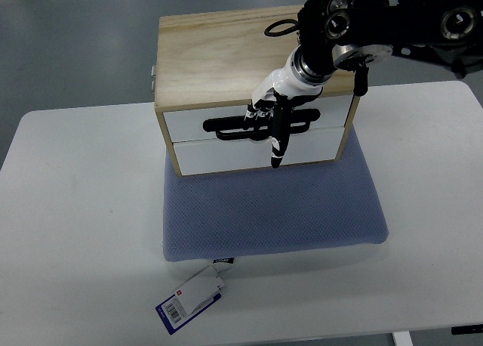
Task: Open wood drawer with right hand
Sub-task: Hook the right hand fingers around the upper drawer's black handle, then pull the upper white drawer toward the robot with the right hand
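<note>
My right robot hand [270, 123] comes in from two o'clock, the arm crossing over the top of the wooden drawer box [226, 51], and it hangs down the box's front face. The box sits toward twelve o'clock on a blue-grey cushion pad [279, 217], which lies on the white worktop [75, 210]. The front has two white drawer fronts stacked; the upper drawer [189, 123] carries a long black slot handle [226, 127], and the lower drawer [219, 156] sits just beneath it.

My fingers [260, 112] are curled down at the slot handle, apparently hooked into or over it, while one dark finger points straight down across the seam and onto the lower front. I judge the grip to be closed on the handle, though from this steep angle I cannot tell how deep the fingertips sit inside the slot. Both drawers look flush with the box, so nothing is open yet.

The step in hand, then, is securing the hold. The next move calls for a straight pull toward six o'clock, level with the drawer's run, with the fingers kept hooked so they do not slip out. The box rests on a soft pad and may slide along with the pull.

A white tag with a barcode [192, 299] lies at the pad's six o'clock edge. My left arm is not in the picture.
</note>
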Robot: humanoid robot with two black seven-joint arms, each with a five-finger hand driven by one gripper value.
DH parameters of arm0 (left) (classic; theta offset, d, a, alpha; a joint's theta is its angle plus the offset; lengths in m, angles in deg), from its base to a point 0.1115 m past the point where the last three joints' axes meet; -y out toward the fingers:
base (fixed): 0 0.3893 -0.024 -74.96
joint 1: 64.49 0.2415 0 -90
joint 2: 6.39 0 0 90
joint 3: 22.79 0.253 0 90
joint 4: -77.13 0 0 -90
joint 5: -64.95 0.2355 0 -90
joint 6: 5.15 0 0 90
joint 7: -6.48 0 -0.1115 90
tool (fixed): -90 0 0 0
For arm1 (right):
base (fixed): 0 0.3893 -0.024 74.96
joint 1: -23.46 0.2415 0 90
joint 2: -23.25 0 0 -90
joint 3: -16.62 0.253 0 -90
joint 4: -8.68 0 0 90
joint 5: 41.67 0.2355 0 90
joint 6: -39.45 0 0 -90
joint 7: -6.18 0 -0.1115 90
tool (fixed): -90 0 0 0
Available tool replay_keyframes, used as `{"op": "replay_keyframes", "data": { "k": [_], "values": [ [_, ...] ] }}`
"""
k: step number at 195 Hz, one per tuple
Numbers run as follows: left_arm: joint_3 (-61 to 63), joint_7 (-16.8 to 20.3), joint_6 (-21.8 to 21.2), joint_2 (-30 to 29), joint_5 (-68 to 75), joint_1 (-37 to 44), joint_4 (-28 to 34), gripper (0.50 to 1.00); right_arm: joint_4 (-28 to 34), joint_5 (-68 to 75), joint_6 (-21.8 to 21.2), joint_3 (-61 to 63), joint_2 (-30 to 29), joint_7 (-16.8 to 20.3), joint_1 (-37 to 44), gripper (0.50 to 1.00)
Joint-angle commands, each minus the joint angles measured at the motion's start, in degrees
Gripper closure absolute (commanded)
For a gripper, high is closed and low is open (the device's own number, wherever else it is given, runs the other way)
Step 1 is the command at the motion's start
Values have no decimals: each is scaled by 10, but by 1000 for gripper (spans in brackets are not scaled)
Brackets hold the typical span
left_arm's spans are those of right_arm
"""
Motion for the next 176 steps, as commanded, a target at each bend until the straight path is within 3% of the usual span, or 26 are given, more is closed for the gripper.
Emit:
{"op": "replay_keyframes", "data": {
  "k": [1,138,176],
  "values": [
    [0,0,0,0,-1,0,1,500,0,-8,0,-6,-4,-1,-6,556],
    [1,1,-1,0,-1,0,2,500,-9,-1,-15,-7,-13,-1,-11,556],
    [2,1,-1,0,-1,-5,3,500,6,28,-55,-2,-12,-4,17,556]
  ]
}}
